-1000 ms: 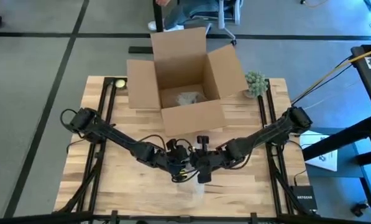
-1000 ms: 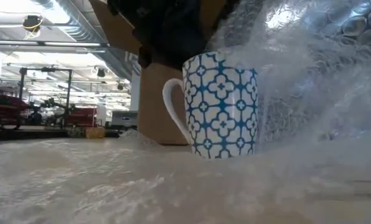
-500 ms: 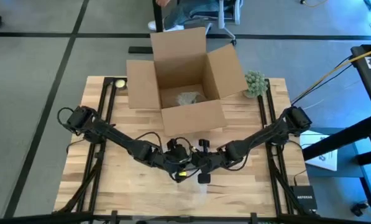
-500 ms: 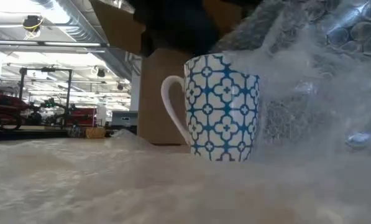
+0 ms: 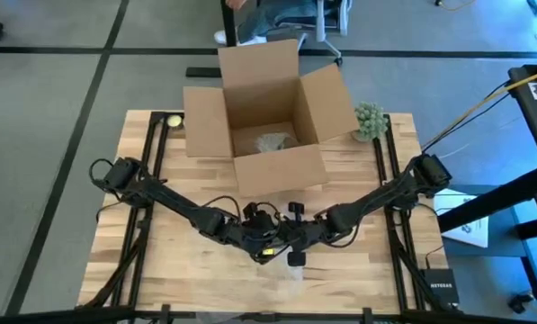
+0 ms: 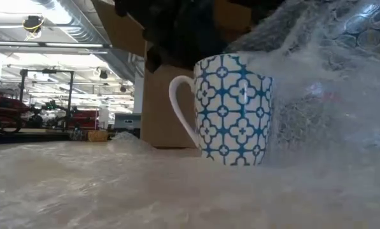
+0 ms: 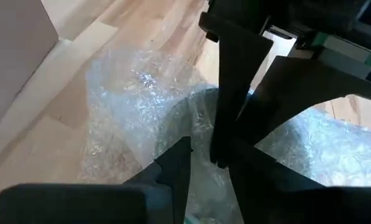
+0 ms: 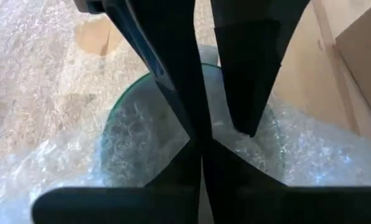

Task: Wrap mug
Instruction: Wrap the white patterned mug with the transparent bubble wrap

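The left claw [image 5: 266, 241] and the right claw [image 5: 284, 239] meet nose to nose over the near middle of the tabletop [image 5: 160, 270], directly above the mug [image 6: 233, 108]. In the left wrist view the left claw [image 7: 204, 155] has its fingers [image 7: 173, 168] close together with bubble wrap [image 7: 135, 106] gathered between and around them, though whether they truly pinch the sheet cannot be told; the other arm's fingers cross just in front of them. In the right wrist view the right claw [image 8: 201, 140] has its fingers [image 8: 244, 68] nearly meeting over the mug's round rim [image 8: 120, 106], and here too it cannot be told whether they grip the wrap or only press against it. Beneath both claws the mug stands upright on the wrap, white with a blue tile pattern, its handle [image 6: 180, 108] pointing away from the side where the bubble wrap [image 6: 330, 83] is lifted up and touches its wall. The rest of the sheet lies flat across the tabletop under and in front of the mug. Beyond the claws, at the far side of the tabletop, stands an open cardboard box [image 5: 268, 112] with its flaps spread, a bit of crumpled wrap inside. Beside the box's right flap sits a small green plant [image 5: 370, 120], and near the far left corner a small pale ball [image 5: 173, 121].
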Robot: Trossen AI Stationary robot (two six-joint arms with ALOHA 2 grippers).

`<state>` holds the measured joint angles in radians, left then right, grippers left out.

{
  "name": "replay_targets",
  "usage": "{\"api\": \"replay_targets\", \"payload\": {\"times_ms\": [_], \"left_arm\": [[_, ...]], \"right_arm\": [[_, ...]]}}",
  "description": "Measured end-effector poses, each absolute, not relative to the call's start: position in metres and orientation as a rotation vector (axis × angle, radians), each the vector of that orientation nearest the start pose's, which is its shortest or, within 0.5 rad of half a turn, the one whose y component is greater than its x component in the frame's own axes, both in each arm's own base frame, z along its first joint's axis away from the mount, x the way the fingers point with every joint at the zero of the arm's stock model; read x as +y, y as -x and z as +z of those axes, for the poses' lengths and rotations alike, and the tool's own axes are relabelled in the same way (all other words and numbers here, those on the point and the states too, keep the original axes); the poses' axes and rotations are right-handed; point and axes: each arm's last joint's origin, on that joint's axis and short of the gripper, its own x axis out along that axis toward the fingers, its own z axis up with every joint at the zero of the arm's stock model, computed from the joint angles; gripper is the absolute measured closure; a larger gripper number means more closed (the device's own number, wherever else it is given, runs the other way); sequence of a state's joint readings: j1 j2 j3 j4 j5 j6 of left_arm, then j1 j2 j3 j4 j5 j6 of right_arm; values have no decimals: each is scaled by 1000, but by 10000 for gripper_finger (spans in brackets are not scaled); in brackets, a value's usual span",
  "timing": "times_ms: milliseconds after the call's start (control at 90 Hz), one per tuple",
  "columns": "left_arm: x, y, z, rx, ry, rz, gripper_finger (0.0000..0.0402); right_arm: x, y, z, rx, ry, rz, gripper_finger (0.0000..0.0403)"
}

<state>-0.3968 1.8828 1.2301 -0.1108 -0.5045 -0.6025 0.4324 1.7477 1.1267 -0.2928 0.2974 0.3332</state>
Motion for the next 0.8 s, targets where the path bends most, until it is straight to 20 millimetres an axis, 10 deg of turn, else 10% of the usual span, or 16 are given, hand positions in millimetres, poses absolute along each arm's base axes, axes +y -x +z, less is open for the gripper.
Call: {"api": "replay_targets", "payload": {"times_ms": [567,800], "left_arm": [[-143,-373,188,634,215,293,314],[-143,-373,188,634,216,294,314]], "right_arm": [[134,-316,252,908,132,-89,402],[123,-311,229,927,229,-253,402]]}}
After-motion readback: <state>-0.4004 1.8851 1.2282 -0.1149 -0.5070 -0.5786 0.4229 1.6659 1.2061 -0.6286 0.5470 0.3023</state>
